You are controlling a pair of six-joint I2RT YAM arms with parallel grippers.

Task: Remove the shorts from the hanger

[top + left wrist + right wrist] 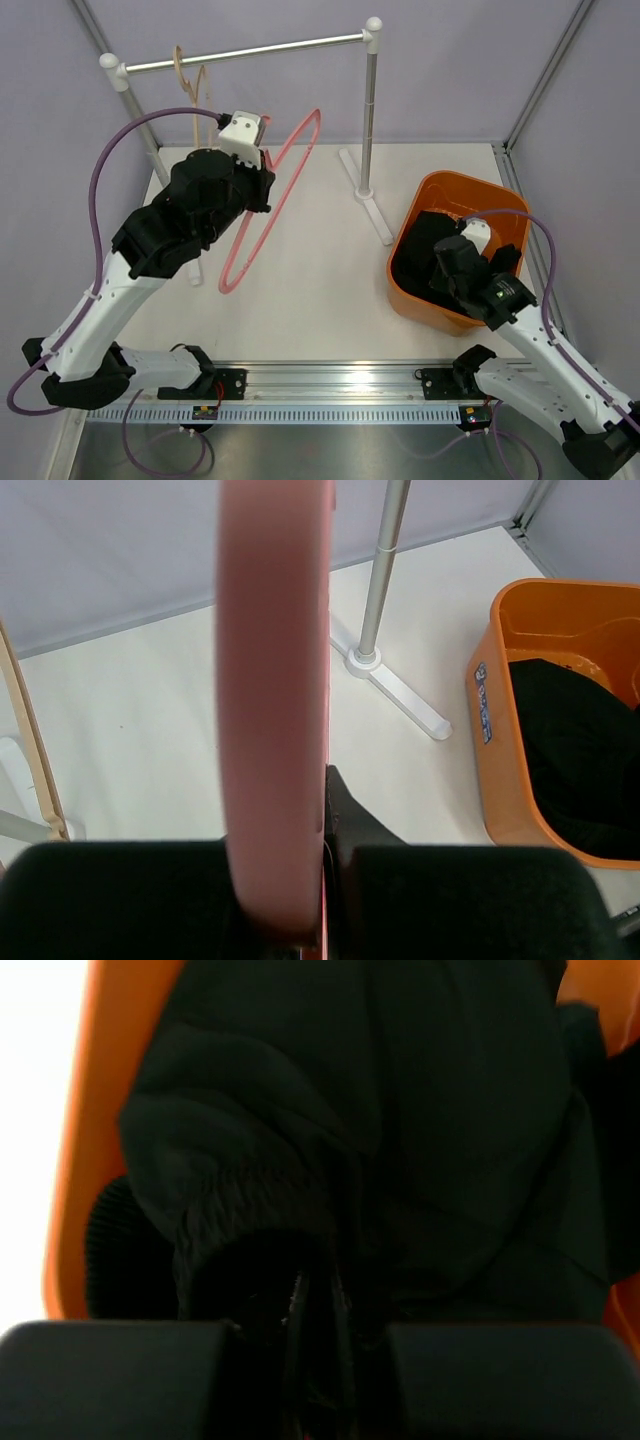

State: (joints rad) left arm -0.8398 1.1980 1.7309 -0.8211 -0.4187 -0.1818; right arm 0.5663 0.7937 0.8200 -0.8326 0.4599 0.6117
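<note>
Bright, even light, soft shadows; pink hanger [270, 680] blurred close to the left wrist lens; shorts [400, 1110] underexposed in the right wrist view.

Lavender walls [250, 18], white tabletop [320, 300]

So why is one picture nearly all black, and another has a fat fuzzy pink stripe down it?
Right wrist view: the lens is very close to the dark shorts in the orange basket, so it reads dark, with a washed-out white corner. Left wrist view: the pink hanger is too close to focus, though the rack pole behind is sharp. Top view: evenly lit, sharp.
</note>
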